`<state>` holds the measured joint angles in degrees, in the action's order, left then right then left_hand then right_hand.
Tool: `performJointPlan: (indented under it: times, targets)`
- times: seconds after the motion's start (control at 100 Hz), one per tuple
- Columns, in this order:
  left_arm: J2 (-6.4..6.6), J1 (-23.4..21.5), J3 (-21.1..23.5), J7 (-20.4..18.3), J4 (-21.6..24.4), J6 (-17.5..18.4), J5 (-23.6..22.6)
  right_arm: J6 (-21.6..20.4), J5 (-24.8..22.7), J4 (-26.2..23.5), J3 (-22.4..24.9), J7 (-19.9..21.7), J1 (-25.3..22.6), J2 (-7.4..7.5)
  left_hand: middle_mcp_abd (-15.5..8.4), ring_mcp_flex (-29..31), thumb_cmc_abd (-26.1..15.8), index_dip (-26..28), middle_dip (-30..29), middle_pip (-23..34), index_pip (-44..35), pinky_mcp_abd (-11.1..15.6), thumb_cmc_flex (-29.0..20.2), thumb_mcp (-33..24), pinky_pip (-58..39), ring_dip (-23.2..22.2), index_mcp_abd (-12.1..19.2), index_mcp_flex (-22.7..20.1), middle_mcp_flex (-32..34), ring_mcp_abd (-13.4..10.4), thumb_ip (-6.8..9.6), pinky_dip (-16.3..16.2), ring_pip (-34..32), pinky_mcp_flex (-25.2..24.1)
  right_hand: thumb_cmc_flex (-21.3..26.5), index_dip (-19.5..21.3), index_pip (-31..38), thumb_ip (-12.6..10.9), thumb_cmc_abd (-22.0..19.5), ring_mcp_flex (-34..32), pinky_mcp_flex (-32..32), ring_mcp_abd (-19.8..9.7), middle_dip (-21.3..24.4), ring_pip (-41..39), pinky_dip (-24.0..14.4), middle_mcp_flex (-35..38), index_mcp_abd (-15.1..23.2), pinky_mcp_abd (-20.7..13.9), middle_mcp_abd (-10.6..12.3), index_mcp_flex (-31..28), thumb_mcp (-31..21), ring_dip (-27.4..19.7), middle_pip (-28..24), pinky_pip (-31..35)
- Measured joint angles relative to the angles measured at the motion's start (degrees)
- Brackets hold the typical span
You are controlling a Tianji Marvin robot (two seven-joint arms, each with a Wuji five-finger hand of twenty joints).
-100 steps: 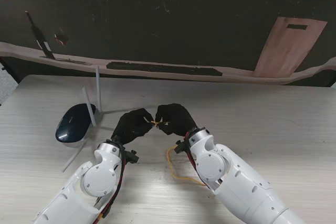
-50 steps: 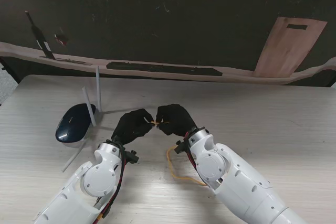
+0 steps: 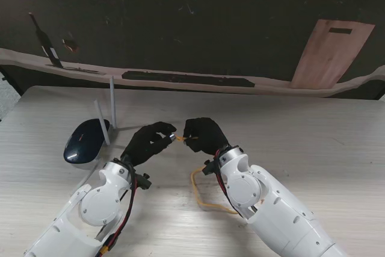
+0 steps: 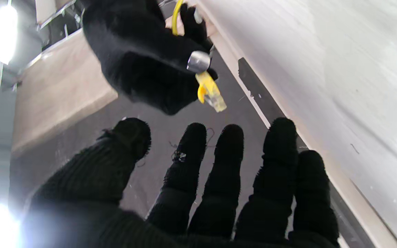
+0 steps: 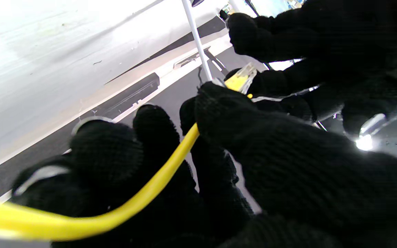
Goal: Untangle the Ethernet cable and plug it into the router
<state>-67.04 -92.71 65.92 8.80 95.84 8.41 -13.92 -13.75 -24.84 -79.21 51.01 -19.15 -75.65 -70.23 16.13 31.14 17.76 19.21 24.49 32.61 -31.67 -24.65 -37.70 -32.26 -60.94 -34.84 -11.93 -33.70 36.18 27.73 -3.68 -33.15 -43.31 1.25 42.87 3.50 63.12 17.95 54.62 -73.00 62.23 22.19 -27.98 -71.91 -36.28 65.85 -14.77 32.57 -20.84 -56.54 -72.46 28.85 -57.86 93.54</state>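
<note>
My right hand (image 3: 204, 136) in its black glove is shut on the yellow Ethernet cable (image 5: 157, 179) just behind the clear plug (image 4: 212, 93), which sticks out toward my left hand. The plug (image 3: 179, 139) shows as a small pale spot between the two hands. My left hand (image 3: 147, 141) has its fingers (image 4: 231, 162) spread apart, a short gap from the plug, holding nothing. A loop of cable (image 3: 201, 194) lies on the table beside my right forearm. The dark blue router (image 3: 86, 139) with white antennas (image 3: 112, 103) sits at the left.
The pale wooden table (image 3: 313, 142) ends at a far edge (image 3: 180, 88) with dark floor beyond. A wooden board (image 3: 331, 52) leans at the far right. A black strip (image 3: 186, 79) lies along the ledge past the table.
My left hand has opened and drawn back toward the left, letting go of the plug end. My right hand still holds the cable and has shifted slightly right.
</note>
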Motion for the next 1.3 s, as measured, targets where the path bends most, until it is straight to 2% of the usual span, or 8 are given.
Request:
performJointPlan:
  times: [0.08,0.28,0.46,0.54,0.68,0.83,1.08,1.3]
  targets:
    - [-0.05,-0.44,1.02,-0.57,0.4,0.28,2.53,0.68,0.19,-1.04,0.58,0.24,-0.63,0.12,0.0,0.0,-0.04,0.0,-0.43,-0.01,0.03,0.0,-0.68,-0.06,0.06,0.01,0.0,0.0,0.0,0.0,0.0,0.02,0.17,-0.01,0.01,0.26,-0.09,0.0,-0.11,0.0,0.11,0.0,-0.15,-0.57,-0.46,0.0,-0.04,-0.01,-0.04,0.0,0.01,0.03,-0.06,0.45]
    - [0.22,-1.08,2.51,-1.03,1.61,0.37,-2.61,4.4,1.17,-4.75,2.01,1.85,-2.61,0.62,0.01,0.0,-0.65,0.0,-0.44,-0.01,0.04,0.0,-0.78,1.55,0.06,0.07,0.0,0.0,0.0,0.0,0.58,0.02,0.72,-0.01,0.02,4.27,-1.39,0.02,-3.46,-0.01,1.17,-0.69,-3.73,-7.33,-2.86,-0.12,-0.09,-1.04,-0.07,1.54,1.69,2.89,-2.16,5.91]
    - [0.75,-1.73,5.19,-3.84,3.43,0.36,-4.13,5.78,1.07,-6.31,2.23,2.57,-3.43,0.9,0.2,0.0,-1.34,0.0,-0.54,-0.89,0.9,0.0,-2.0,3.69,0.61,0.89,0.0,0.0,0.0,0.0,0.64,0.69,2.25,-0.09,0.02,7.2,-1.43,0.02,-5.73,-0.46,3.49,-4.6,-9.15,-18.56,-7.52,-0.04,-0.75,-6.92,2.43,3.08,2.81,9.72,-6.41,13.07]
    - [1.13,-2.84,8.21,-7.88,5.65,-0.05,-7.66,6.27,0.62,-6.31,2.05,2.48,-3.41,0.94,0.52,-1.37,-2.89,0.0,-1.19,-1.72,2.27,0.07,-2.91,6.53,1.41,1.8,0.0,0.0,0.0,0.0,0.66,1.45,3.94,-0.67,-0.1,7.25,-1.43,0.02,-6.41,-0.8,4.32,-5.69,-10.28,-20.97,-11.17,0.49,-0.81,-8.22,3.35,3.18,2.92,11.2,-7.57,13.63]
    - [2.89,-5.83,15.38,-17.89,11.62,-2.26,-13.72,6.75,1.04,-6.26,1.68,3.0,-3.23,0.98,0.49,-5.78,-5.73,-1.69,-2.67,-6.55,6.03,1.69,-4.74,14.83,7.03,5.42,0.8,0.36,-2.46,-1.03,1.73,4.34,10.91,-2.13,-0.46,7.26,-1.43,0.02,-7.19,-0.89,4.48,-6.4,-10.68,-21.85,-12.57,0.55,-0.81,-9.19,3.94,3.31,3.28,11.84,-8.17,13.66]
    - [5.09,-8.38,22.15,-24.21,16.44,-9.46,-18.76,6.89,2.74,-6.08,1.31,3.76,-2.92,0.95,0.55,-13.99,-7.39,-3.26,-4.16,-11.36,10.03,5.74,-5.04,21.12,16.49,9.56,1.29,4.06,-9.41,-3.37,2.96,6.6,19.64,-4.88,-0.46,7.27,-1.43,0.02,-7.24,-0.91,4.54,-6.5,-10.71,-21.95,-12.72,0.55,-0.81,-9.31,4.02,3.31,3.39,11.95,-8.29,13.66]
    - [5.67,-10.55,29.11,-24.22,17.99,-10.15,-22.04,7.21,4.16,-5.45,0.99,4.1,-2.48,0.76,0.5,-18.01,-8.0,-4.08,-5.54,-13.74,13.55,8.77,-5.05,23.98,28.15,12.27,1.3,7.36,-14.63,-6.64,4.28,7.29,24.75,-4.95,-0.46,7.27,-1.43,0.02,-7.28,-0.92,4.56,-6.51,-10.72,-22.09,-13.21,0.55,-0.81,-9.35,4.03,3.31,3.42,12.0,-8.31,13.66]
    - [5.69,-12.66,33.17,-24.65,20.25,-17.99,-29.8,7.59,4.93,-5.26,1.0,4.8,-2.46,0.73,-0.21,-18.01,-6.83,-4.49,-5.55,-13.96,15.94,8.84,-4.85,24.5,24.99,12.27,1.31,8.7,-16.34,-7.06,5.86,4.04,24.76,-4.95,-0.46,7.27,-1.43,0.02,-7.33,-0.92,4.57,-6.51,-10.72,-22.19,-13.26,0.56,-0.81,-9.35,4.03,3.31,3.45,12.0,-8.31,13.67]
